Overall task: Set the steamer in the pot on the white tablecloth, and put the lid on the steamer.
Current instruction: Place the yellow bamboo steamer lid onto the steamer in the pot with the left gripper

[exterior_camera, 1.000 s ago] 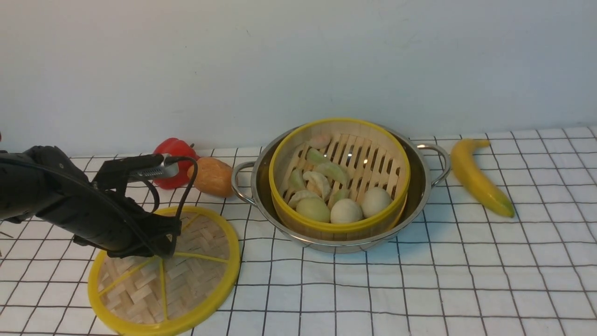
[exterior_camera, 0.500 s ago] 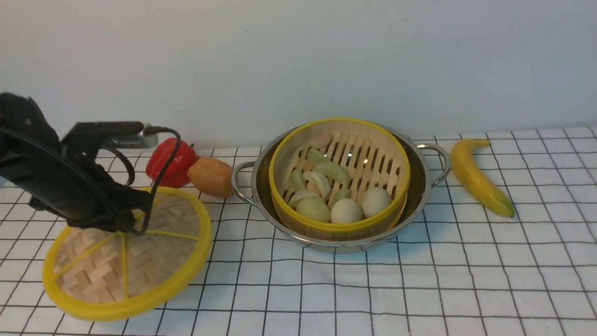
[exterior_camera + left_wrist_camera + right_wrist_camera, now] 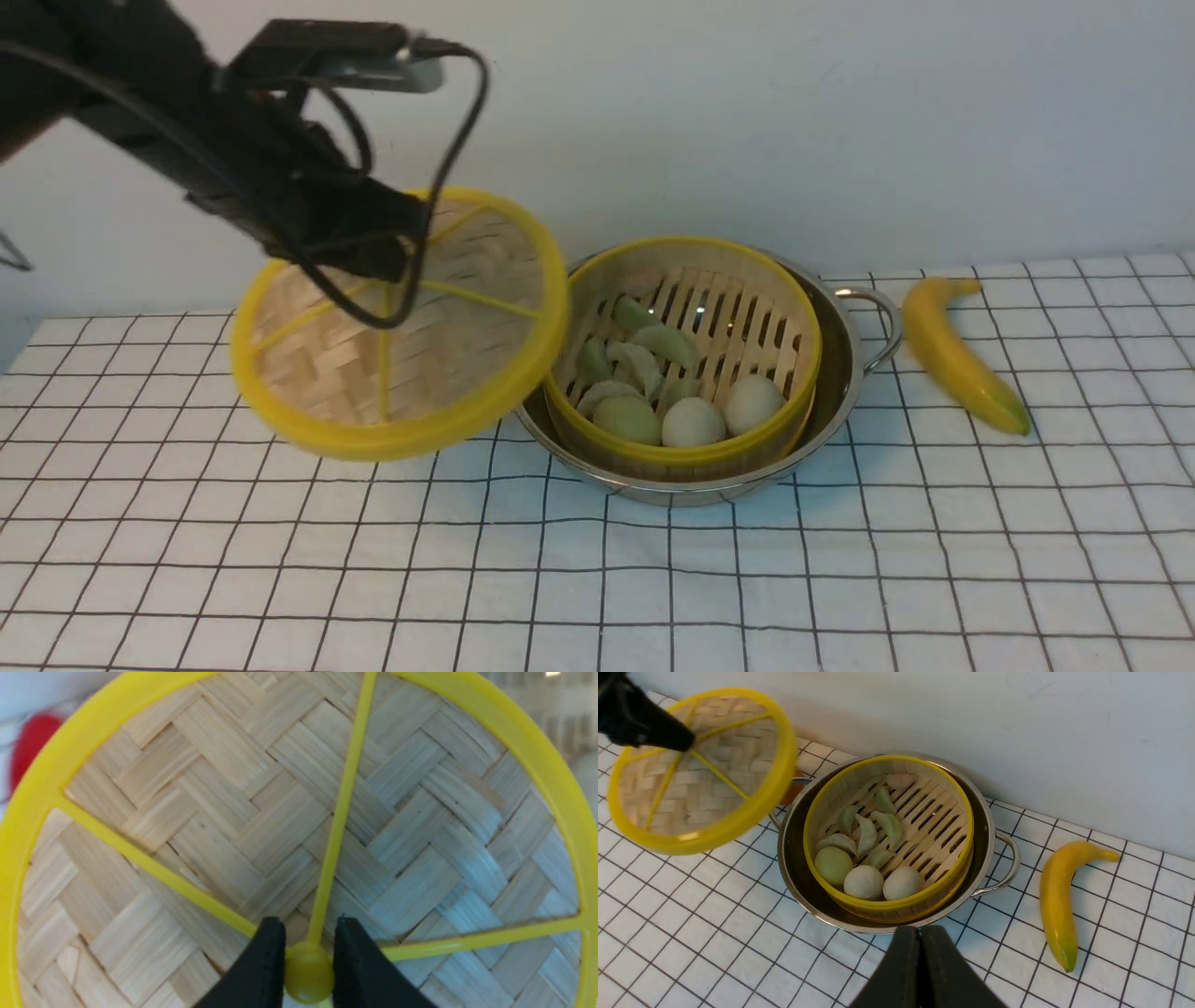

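Note:
The steamer (image 3: 681,345) sits inside the pot (image 3: 845,373) on the white tablecloth (image 3: 653,579), holding dumplings and buns. My left gripper (image 3: 387,275) is shut on the centre knob of the lid (image 3: 401,327) and holds it tilted in the air, left of the pot and overlapping its left edge. In the left wrist view the fingers (image 3: 261,970) clamp the yellow knob of the lid (image 3: 299,812). My right gripper (image 3: 920,938) is shut and empty, hovering over the cloth in front of the pot (image 3: 985,826); the steamer (image 3: 887,835) and the lid (image 3: 696,770) show there too.
A banana (image 3: 962,359) lies on the cloth right of the pot, also in the right wrist view (image 3: 1057,905). A red object (image 3: 28,746) shows blurred past the lid's edge in the left wrist view. A white wall stands behind the table.
My left gripper has lifted the lid off the cloth and carried it up and to the right, toward the pot. The pepper and orange object are now hidden behind the lid.

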Motion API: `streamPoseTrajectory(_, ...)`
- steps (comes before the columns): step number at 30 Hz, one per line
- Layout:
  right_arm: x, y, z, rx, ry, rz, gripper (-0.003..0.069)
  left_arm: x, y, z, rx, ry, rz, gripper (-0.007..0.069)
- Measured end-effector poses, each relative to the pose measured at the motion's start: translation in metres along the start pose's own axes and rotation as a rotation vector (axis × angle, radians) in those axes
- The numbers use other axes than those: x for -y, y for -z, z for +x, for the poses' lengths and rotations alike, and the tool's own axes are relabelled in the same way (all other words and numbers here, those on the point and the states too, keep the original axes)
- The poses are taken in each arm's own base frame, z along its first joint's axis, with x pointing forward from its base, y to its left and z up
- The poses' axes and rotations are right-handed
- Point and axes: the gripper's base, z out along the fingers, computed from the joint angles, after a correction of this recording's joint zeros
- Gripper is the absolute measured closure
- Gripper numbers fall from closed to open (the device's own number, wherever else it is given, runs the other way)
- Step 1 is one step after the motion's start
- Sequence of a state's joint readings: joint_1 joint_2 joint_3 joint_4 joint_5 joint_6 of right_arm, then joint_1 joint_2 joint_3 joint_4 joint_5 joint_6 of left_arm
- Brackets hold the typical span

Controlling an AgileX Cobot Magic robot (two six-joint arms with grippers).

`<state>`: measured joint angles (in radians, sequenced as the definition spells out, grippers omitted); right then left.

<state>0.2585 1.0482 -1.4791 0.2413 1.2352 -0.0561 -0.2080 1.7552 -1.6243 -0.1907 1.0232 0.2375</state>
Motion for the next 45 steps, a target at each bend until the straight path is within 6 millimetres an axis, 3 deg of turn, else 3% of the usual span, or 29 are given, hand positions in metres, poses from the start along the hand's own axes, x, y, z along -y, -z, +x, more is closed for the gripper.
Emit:
streamPoseTrajectory(5, -0.004, 0.0, 0.0, 0.002, -0.019, -0.041, 0.065, 0.057, -0.035, -0.03, 0.001, -0.175, 0.034, 0.0501)
streamPoseTrajectory(10, -0.007, 0.0, 0.0, 0.004, -0.034, -0.072, 0.0648, 0.089, -0.059, -0.044, 0.003, -0.3, 0.003, 0.0501)
streamPoseTrajectory(14, -0.009, 0.0, -0.001, 0.005, -0.046, -0.096, 0.0647, 0.102, -0.077, -0.047, 0.014, -0.338, 0.003, 0.0501)
streamPoseTrajectory(23, -0.01, 0.001, -0.001, 0.006, -0.051, -0.105, 0.0642, 0.105, -0.101, -0.048, 0.035, -0.35, 0.003, 0.0501)
streamPoseTrajectory(35, -0.01, 0.0, -0.001, 0.006, -0.056, -0.115, 0.0632, 0.111, -0.109, -0.053, 0.096, -0.333, 0.034, 0.0501)
streamPoseTrajectory(45, -0.012, 0.001, -0.001, 0.007, -0.064, -0.136, 0.0626, 0.11, -0.139, -0.045, 0.044, -0.333, 0.037, 0.0501)
